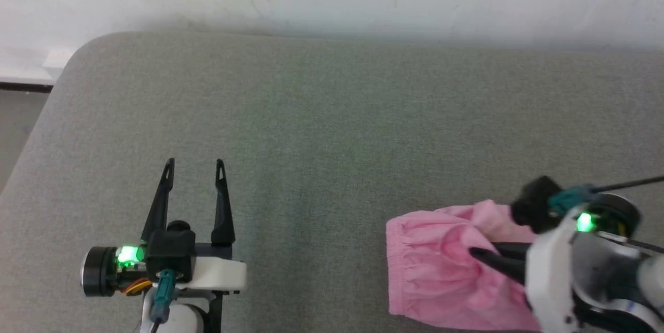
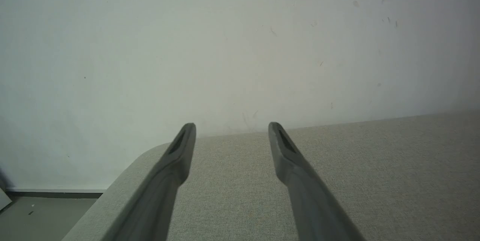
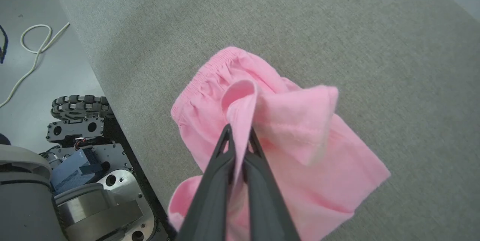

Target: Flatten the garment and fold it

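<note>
- Garment point(image 1: 436, 276), pink with a gathered elastic waistband, lies crumpled on the grey fabric-covered surface point(image 1: 332, 115), at the lower right of the head view and close to the surface's near edge.
- Its waistband edge faces the robot's left, and one corner flap is turned over the middle.
- The right gripper point(image 3: 239, 133) is pinched closed on a raised fold of the garment (the cloth runs up between its two dark fingers), and that fold stands above the rest of the fabric.
- The left gripper point(image 1: 194, 163) hangs over bare surface at the lower left, well apart from the garment, with its fingers spread wide and holding nothing.
- A pale wall point(image 2: 240, 45) rises beyond the surface's far edge.
- The right wrist view shows the robot's wheeled base point(image 3: 90, 147) beside the surface's edge, and a white cord point(image 3: 35, 42) on the floor.
</note>
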